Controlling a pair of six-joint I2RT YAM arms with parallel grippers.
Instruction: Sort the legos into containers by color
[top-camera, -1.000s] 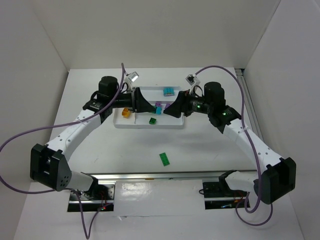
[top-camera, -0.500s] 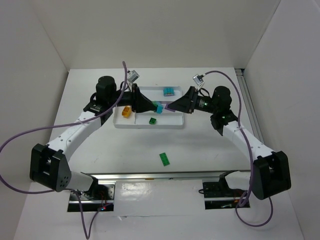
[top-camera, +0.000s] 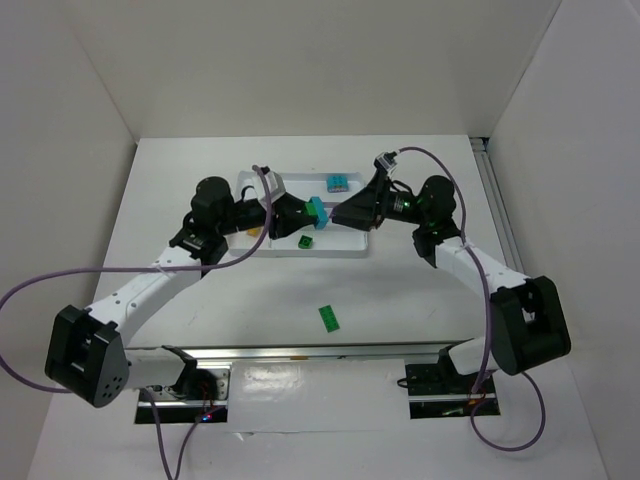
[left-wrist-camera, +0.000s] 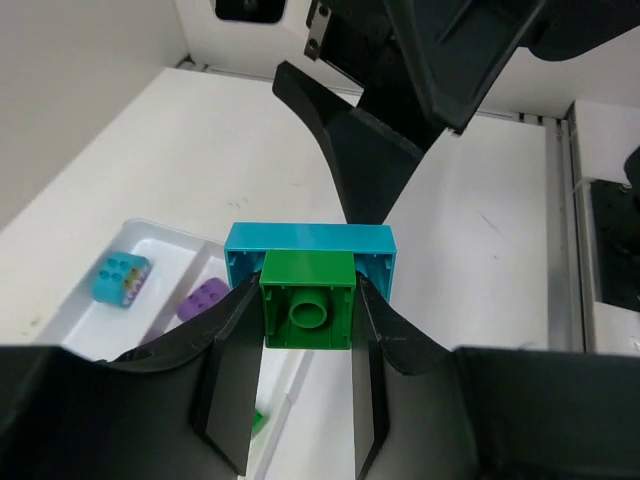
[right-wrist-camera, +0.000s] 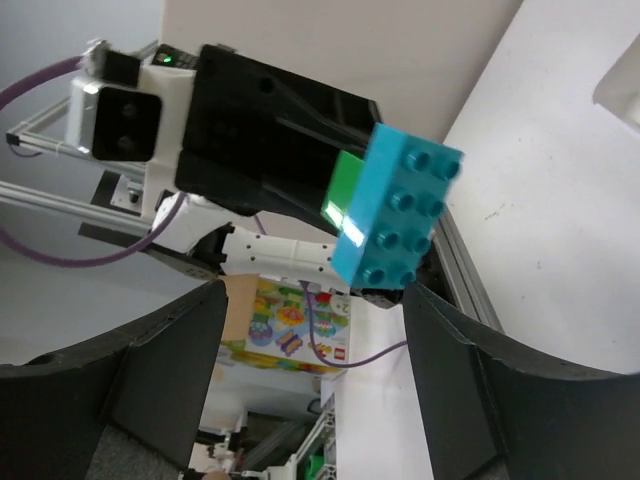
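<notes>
Left tool (left-wrist-camera: 305, 292) is clamping the green brick (left-wrist-camera: 306, 315), teal brick (left-wrist-camera: 308, 240) stuck just ahead. We are aiming the open right tool (right-wrist-camera: 312, 292) to pinch teal alone, squarely.

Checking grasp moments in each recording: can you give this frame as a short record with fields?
left gripper: shut on green brick, which is joined to teal brick
right gripper: open, aimed at the teal brick
tray: holds a purple brick among others
table: loose green brick lies outside the tray
</notes>
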